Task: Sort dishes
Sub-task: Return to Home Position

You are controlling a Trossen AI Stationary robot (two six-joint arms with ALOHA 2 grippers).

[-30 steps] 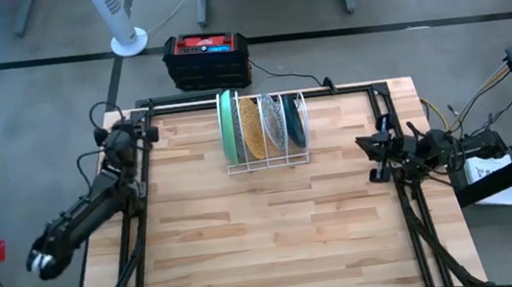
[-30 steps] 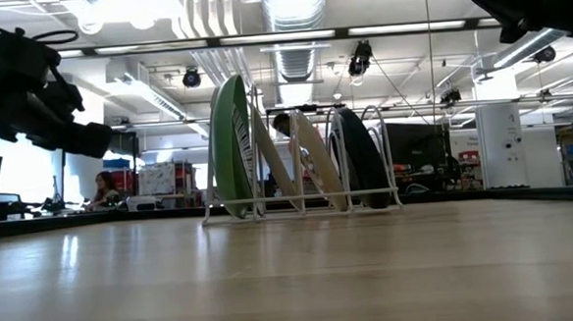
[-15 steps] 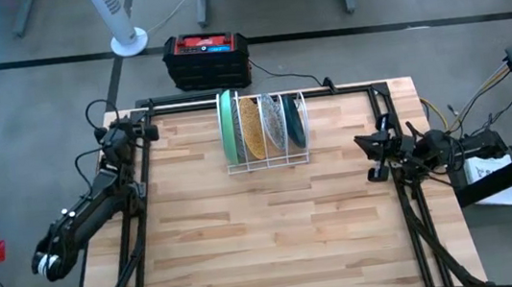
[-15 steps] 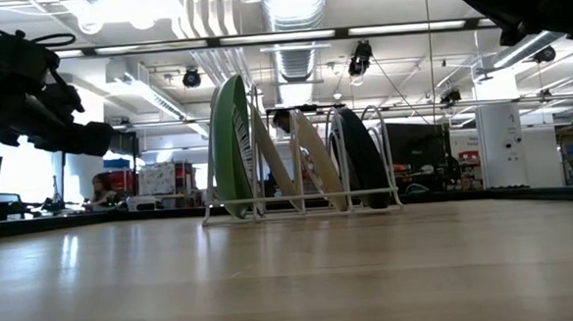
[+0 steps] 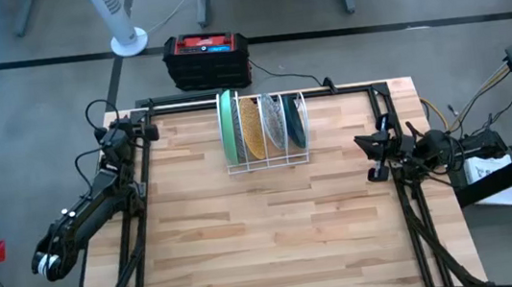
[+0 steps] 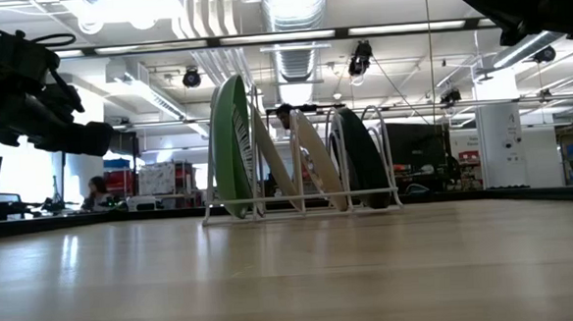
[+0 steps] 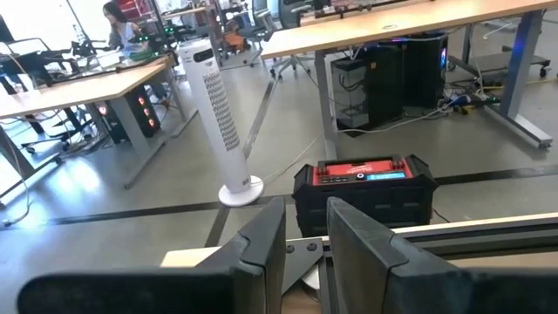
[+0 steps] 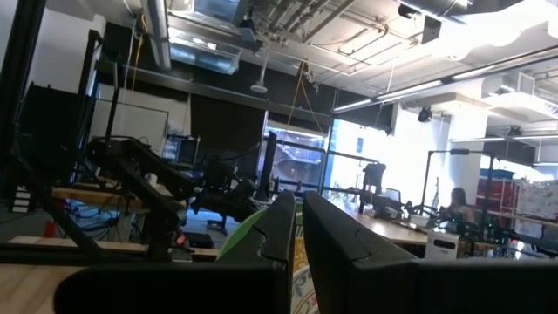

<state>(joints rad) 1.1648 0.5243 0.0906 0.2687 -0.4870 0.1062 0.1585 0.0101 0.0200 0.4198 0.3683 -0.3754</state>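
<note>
Left jaws a touch apart, empty, left arm tucked at the left edge of the surface; right jaws pressed together at its right edge. Green plate, mustard plate, floral plate and teal plate stand in the rack.

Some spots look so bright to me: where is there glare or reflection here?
Low view: ceiling strip lights leave a pale sheen on the light wooden table, and the dark teal round plate in the white wire rack reads nearly black against the bright room. Right wrist view: a glaring patch overhead, the right gripper in shadow. High view: evenly lit.
</note>
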